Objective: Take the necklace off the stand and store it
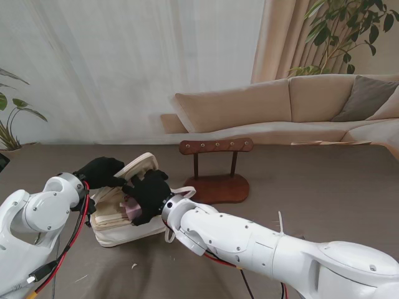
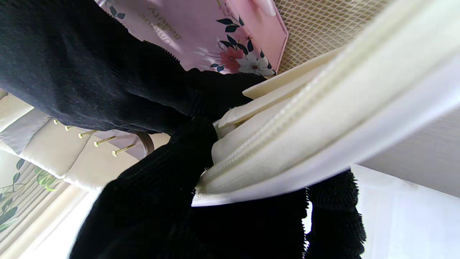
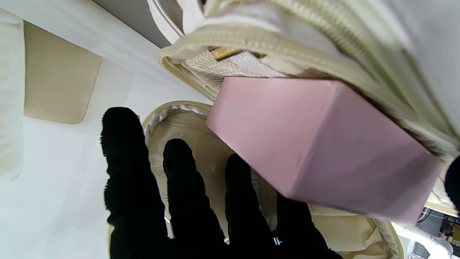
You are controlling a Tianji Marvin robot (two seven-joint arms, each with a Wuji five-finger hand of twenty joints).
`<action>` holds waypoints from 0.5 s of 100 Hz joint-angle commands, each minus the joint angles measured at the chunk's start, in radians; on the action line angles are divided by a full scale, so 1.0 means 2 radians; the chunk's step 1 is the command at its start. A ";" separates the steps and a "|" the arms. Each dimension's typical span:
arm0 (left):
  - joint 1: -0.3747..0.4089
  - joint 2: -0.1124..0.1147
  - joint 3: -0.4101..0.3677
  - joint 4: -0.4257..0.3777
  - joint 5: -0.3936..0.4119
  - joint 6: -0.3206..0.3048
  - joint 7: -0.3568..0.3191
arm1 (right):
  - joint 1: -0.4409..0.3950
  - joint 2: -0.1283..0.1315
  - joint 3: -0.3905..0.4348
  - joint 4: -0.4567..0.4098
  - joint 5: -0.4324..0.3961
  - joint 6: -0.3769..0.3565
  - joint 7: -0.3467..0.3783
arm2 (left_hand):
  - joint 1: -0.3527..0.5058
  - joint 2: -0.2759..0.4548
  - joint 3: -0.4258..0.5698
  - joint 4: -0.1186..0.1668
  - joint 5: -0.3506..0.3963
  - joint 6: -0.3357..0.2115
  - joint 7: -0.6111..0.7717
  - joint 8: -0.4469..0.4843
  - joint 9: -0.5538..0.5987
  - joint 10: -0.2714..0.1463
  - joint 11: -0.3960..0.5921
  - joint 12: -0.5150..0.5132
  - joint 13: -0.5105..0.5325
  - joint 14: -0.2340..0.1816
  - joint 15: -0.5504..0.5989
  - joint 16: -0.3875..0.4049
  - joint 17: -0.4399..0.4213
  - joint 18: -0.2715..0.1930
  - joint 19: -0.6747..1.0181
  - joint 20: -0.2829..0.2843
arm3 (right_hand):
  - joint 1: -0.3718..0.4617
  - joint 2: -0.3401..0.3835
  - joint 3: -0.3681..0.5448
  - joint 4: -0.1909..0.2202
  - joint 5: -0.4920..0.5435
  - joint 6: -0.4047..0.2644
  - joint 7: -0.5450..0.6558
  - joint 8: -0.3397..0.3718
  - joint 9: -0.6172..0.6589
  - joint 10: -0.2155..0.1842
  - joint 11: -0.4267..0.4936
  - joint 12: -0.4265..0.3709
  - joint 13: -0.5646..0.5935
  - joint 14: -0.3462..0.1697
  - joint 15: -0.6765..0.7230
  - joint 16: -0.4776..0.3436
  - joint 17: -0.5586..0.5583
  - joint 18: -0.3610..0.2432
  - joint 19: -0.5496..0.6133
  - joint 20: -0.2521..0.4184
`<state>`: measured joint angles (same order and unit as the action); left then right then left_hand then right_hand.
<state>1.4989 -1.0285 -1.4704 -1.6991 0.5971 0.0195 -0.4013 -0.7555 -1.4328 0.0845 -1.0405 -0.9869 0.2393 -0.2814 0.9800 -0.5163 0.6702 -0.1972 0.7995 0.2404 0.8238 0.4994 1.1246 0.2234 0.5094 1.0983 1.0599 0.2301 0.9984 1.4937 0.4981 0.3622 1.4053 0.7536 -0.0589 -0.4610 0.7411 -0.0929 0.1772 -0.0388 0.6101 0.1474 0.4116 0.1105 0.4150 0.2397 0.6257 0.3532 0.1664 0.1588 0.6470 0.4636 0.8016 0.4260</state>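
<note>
Necklace unseen (stand (image 1: 215,167) bare); pouch (image 1: 118,221) rim gripped.

Both hands black-gloved: left hand (image 1: 100,170), right hand (image 1: 147,195). Cream zip pouch (image 1: 140,168) between them, beige mesh lining inside. Pink box (image 3: 316,144) just past right hand's fingers (image 3: 187,187); floral print, dark leaves on its face by left hand. Dark brown wooden stand (image 1: 216,166), gold pegs. Counter (image 1: 324,187) grey-brown.
</note>
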 commanded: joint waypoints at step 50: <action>0.001 -0.001 0.003 0.002 0.002 -0.005 -0.009 | -0.001 -0.003 0.001 -0.002 -0.002 -0.001 0.004 | 0.031 0.021 -0.002 0.020 0.007 -0.015 0.011 0.002 -0.006 0.019 0.012 0.007 0.008 -0.010 0.015 0.012 -0.004 0.014 0.020 0.010 | 0.017 -0.006 0.012 0.010 0.092 -0.016 0.045 0.031 0.118 -0.008 -0.001 0.003 0.080 -0.034 0.028 0.006 -0.118 -0.023 0.038 -0.005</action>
<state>1.4993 -1.0284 -1.4660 -1.6960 0.6007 0.0110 -0.4001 -0.7547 -1.4357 0.0865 -1.0412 -0.9873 0.2394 -0.2845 0.9800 -0.5163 0.6677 -0.1972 0.7995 0.2400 0.8238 0.4994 1.1246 0.2234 0.5096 1.0986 1.0599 0.2301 0.9998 1.4937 0.4981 0.3622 1.4053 0.7538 -0.0356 -0.4639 0.7314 -0.0929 0.3314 -0.0673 0.6584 0.1815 0.6279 0.1033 0.4128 0.2388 0.7501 0.2877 0.2115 0.1626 0.6494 0.4265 0.8412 0.4254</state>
